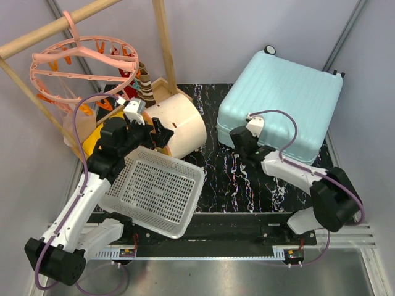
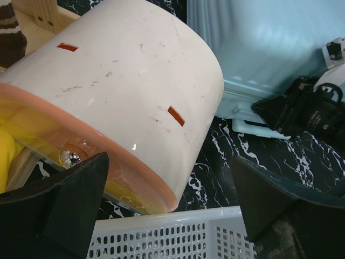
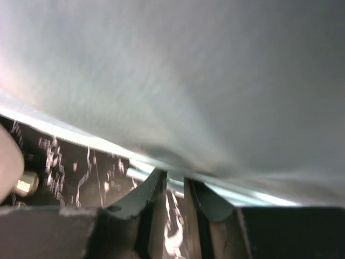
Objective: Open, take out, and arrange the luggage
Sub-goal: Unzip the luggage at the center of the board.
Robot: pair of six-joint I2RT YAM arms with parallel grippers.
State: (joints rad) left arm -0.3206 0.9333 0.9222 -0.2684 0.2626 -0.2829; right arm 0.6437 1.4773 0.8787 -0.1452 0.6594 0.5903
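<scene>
1 luggage (closed), 1 left claw apart, 1 right claw nearly together

Lit brightly and evenly from above, casting only soft shadows. Sharp in top and left wrist views. Badly blurred up close against the luggage in right wrist view.

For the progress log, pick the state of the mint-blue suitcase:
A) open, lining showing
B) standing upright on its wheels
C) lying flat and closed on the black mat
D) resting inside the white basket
C: the top view shows the luggage lying flat with its shell shut on the black marbled mat, and the right tool is at its near edge.
</scene>
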